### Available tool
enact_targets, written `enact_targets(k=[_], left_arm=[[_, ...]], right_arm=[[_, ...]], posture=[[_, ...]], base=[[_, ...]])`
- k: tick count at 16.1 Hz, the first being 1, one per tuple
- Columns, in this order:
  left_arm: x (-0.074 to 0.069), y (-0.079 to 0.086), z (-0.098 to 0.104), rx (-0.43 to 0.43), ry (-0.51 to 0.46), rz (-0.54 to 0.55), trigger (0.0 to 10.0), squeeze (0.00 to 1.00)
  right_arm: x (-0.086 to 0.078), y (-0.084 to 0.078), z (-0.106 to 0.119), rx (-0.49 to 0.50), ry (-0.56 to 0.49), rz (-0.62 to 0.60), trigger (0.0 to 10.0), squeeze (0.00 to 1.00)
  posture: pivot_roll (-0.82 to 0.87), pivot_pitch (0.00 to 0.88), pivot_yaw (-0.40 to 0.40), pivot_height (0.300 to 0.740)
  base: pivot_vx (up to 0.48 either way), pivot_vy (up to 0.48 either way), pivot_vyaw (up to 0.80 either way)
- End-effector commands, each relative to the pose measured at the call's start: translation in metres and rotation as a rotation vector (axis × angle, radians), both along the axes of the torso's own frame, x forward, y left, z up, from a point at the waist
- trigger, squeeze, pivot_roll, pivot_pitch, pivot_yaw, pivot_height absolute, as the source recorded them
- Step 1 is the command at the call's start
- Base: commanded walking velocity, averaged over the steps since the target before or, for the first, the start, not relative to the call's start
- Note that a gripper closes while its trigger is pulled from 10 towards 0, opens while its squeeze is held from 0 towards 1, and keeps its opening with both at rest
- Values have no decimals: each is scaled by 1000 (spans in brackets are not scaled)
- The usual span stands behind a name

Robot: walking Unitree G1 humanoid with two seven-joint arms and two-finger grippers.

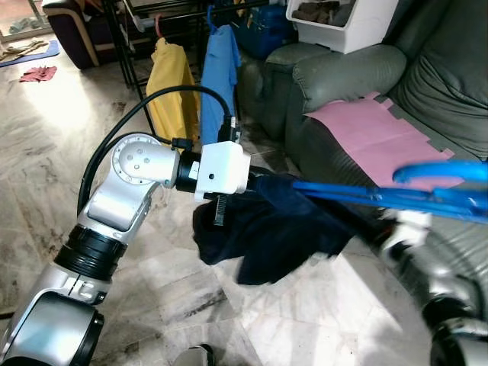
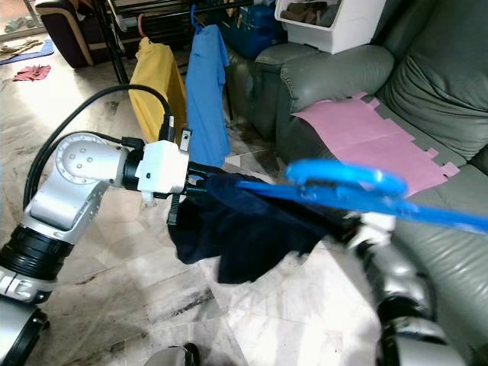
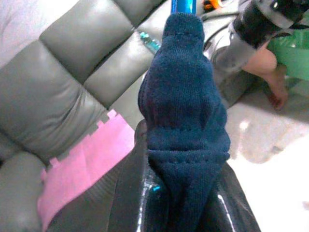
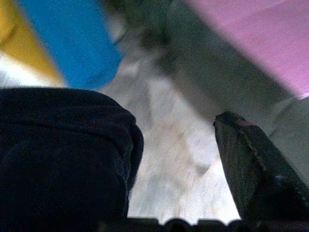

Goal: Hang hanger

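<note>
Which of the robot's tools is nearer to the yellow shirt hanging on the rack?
Left. The left tool, gripping the navy garment, sits just in front of the yellow shirt; the right tool is further off, by the sofa.

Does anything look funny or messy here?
Yes. The navy garment hangs bunched and lopsided off the blue hanger, pinched by the left gripper. A red cloth lies crumpled on the floor.

A home living room: grey sofa, marble floor, clothes rack.
</note>
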State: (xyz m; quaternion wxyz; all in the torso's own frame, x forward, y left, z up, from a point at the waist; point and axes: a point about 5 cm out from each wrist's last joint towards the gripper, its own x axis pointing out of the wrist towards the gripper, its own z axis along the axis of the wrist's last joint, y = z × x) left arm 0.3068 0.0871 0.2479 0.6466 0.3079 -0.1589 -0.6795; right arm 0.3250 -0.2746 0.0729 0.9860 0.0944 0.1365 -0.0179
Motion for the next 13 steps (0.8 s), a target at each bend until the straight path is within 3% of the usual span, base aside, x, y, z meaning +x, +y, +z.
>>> enact_targets(k=[1, 3, 6, 9, 10, 13], left_arm=[[4, 13, 5, -73, -5, 57, 0, 0], [11, 21, -20, -79, 73, 152, 353, 0], [15, 22, -41, -295, 289, 309, 2314, 0], [13, 28, -65, -345, 362, 400, 941, 0], [11, 30, -73, -366, 384, 422, 0, 0], [2, 37, -88, -385, 412, 477, 0, 0]], right_arm=[[-5, -28, 11, -8, -23, -144, 0, 0], [9, -36, 48, -37, -167, -181, 0, 0], [24, -37, 104, -69, -367, -192, 0, 0], [25, -38, 119, -100, -421, -211, 0, 0], [25, -39, 121, -105, -423, -223, 0, 0], [23, -45, 129, -100, -428, -292, 0, 0]], posture=[[67, 98, -15, 740], [46, 97, -11, 740], [8, 97, -5, 740], [-7, 101, -15, 740], [-9, 101, -20, 740], [-9, 101, -27, 740]], base=[[0, 0, 0], [0, 0, 0], [0, 0, 0], [0, 0, 0], [0, 0, 0], [0, 0, 0]])
